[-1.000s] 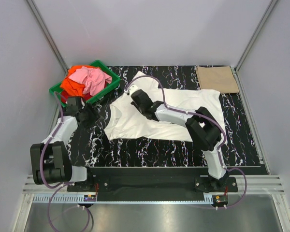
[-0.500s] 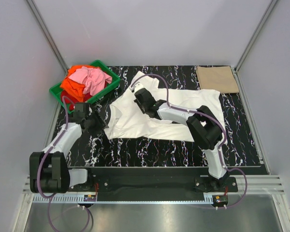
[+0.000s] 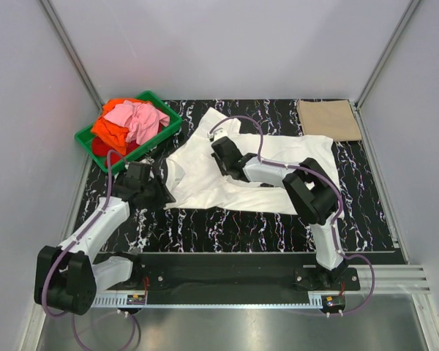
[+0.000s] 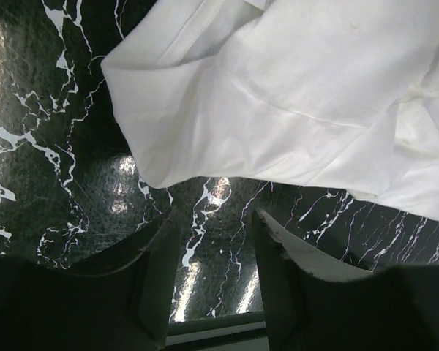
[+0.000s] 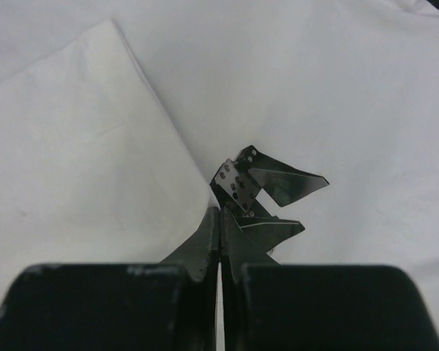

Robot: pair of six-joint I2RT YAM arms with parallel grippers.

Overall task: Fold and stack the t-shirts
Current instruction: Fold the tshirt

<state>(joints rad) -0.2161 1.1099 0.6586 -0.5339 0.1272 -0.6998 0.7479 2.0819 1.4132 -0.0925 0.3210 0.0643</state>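
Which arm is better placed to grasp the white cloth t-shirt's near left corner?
Left: the left gripper, open, hovers beside that corner of the white cloth t-shirt; the right gripper is shut farther in.

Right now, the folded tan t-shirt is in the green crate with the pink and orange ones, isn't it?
No. The folded tan t-shirt lies flat on the table at its far right corner, not in the green crate. The top external view shows it. The pink t-shirt and orange t-shirt are in that crate.
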